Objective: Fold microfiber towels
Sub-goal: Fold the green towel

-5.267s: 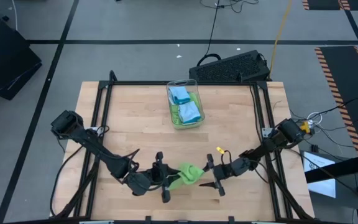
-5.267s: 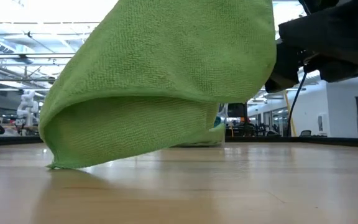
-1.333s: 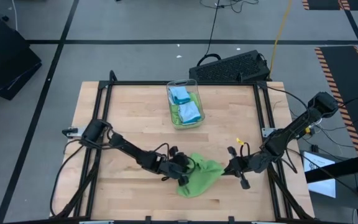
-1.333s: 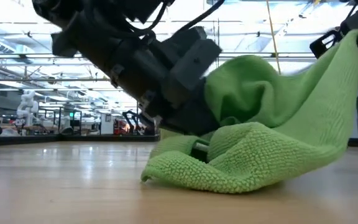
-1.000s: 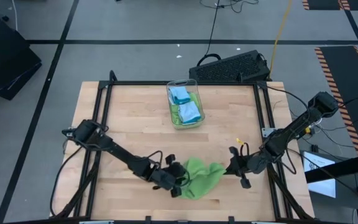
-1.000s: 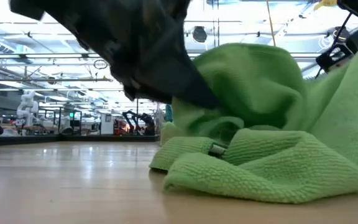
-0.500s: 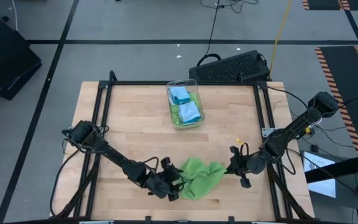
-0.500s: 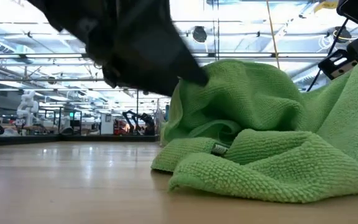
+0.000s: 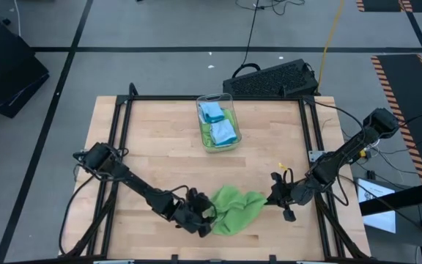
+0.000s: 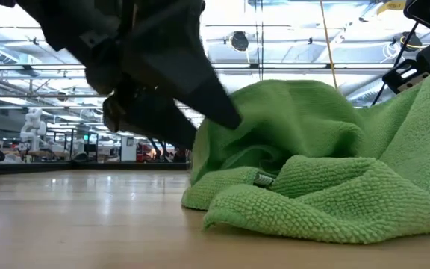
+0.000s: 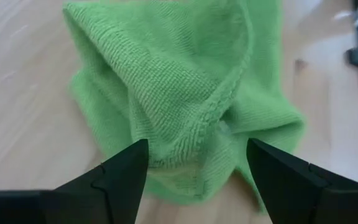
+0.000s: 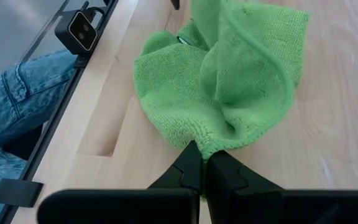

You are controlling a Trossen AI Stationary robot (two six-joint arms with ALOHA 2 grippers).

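Observation:
One lime green microfiber towel [image 9: 234, 208] lies crumpled on the wooden table near its front edge. My left gripper [image 9: 205, 215] is at the towel's left side, open, with its two fingers standing on either side of a raised fold [image 11: 213, 115]. My right gripper [image 9: 272, 196] is at the towel's right side, shut on the towel. More towels, light blue and green, lie in the clear plastic bin [image 9: 218, 123] at the far middle of the table. My left gripper [image 11: 196, 149] is open over the towel's left part; I cannot tell whether its fingers touch the cloth. My right gripper [image 12: 201, 155] pinches the towel's right edge [image 12: 211, 147] between its two fingers, coming from the table's right and slanting down. That end is lifted and slopes up to the fingers [image 10: 424, 97], slack. The rest of the towel lies bunched on the table.
A black frame [image 9: 123, 139] runs round the tabletop. A small camera [image 12: 79, 30] sits at the table's near edge, and a person's jeans-clad leg [image 12: 17, 93] is just beyond it. Bare wood lies between the towel and the bin.
My left gripper has opened, let go of the towel's raised fold, rolled, and come down toward the table. The freed fold has sunk lower on the heap. The right end is now lifted in my right gripper.

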